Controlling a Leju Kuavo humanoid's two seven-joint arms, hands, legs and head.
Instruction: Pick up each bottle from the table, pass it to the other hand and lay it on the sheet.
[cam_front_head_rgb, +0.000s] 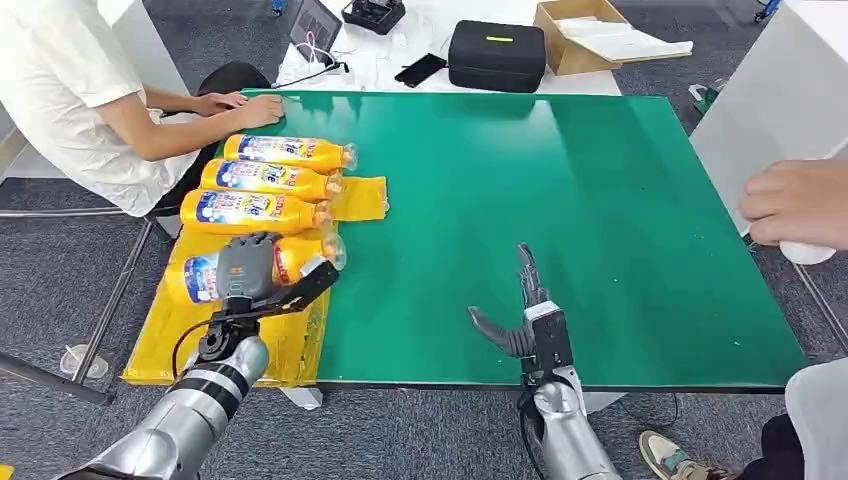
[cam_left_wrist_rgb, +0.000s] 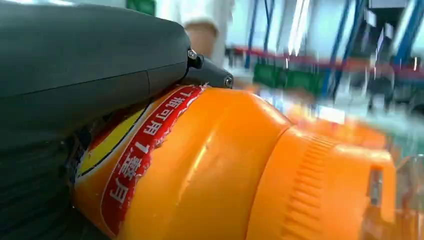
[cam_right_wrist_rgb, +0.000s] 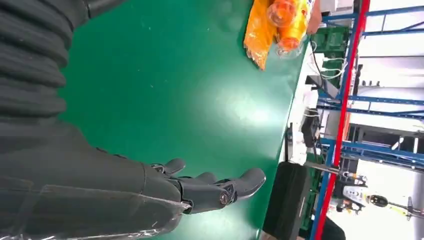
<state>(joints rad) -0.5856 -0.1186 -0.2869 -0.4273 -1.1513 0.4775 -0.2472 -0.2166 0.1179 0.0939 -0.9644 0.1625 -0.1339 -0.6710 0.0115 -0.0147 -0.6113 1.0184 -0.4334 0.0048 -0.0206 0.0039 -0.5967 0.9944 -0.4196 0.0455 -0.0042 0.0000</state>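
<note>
Three orange bottles (cam_front_head_rgb: 268, 180) lie side by side on the yellow sheet (cam_front_head_rgb: 160, 345) at the left edge of the green table (cam_front_head_rgb: 560, 190). A fourth bottle (cam_front_head_rgb: 195, 279) lies nearest me on the sheet, and my left hand (cam_front_head_rgb: 250, 270) wraps over its middle. In the left wrist view this bottle (cam_left_wrist_rgb: 220, 165) presses against my thumb (cam_left_wrist_rgb: 100, 65). My right hand (cam_front_head_rgb: 525, 318) hovers open over bare green table near the front edge, fingers spread. The right wrist view shows that hand (cam_right_wrist_rgb: 200, 189) above the table, with bottle caps (cam_right_wrist_rgb: 286, 15) and the sheet (cam_right_wrist_rgb: 256, 37) far off.
A person sits at the far left with hands (cam_front_head_rgb: 240, 105) on the table's corner. Another person's hand (cam_front_head_rgb: 795, 205) rests at the right edge. Beyond the table lie a black case (cam_front_head_rgb: 497, 55), a phone (cam_front_head_rgb: 420, 70) and a cardboard box (cam_front_head_rgb: 580, 35).
</note>
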